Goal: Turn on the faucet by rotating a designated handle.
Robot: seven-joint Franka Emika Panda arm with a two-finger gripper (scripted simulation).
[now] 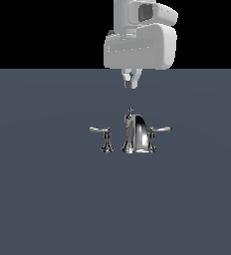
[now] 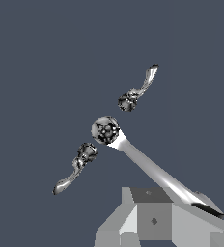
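Note:
The chrome faucet [image 1: 136, 134] stands mid-scene on the flat grey surface, with a curved spout and a tiny top knob. The handle [image 1: 160, 130] is the slim lever close against the spout on the exterior view's right. A matching lever [image 1: 100, 131] stands apart on the left. My gripper [image 1: 131, 82] hangs above the spout's outer end, touching nothing, its fingers together. From above, the wrist view shows the spout [image 2: 152, 169], the handle [image 2: 142, 87] and the other lever [image 2: 75, 169], with my gripper [image 2: 150, 222] at the frame's edge over the spout's outer end.
Uniform grey surface [image 1: 43, 199] spreads around the faucet. No other objects are in view.

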